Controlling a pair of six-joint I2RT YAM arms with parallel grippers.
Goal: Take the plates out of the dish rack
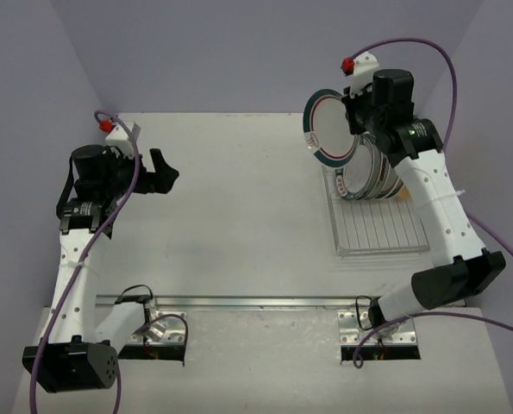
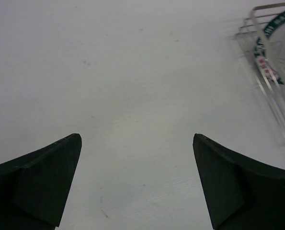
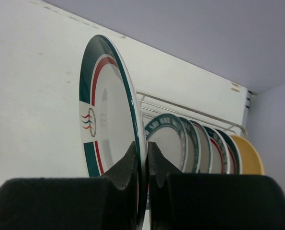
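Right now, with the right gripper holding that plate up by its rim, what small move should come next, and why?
Probably carry the held plate left, over bare table, before lowering it. The right gripper is pinched on its rim, and it hangs upright, clear of the other plates standing in the dish rack.

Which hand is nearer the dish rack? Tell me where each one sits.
Right. The right hand grips a plate by its rim above the dish rack's far end. The left hand hangs open over the table, well off to the rack's left.
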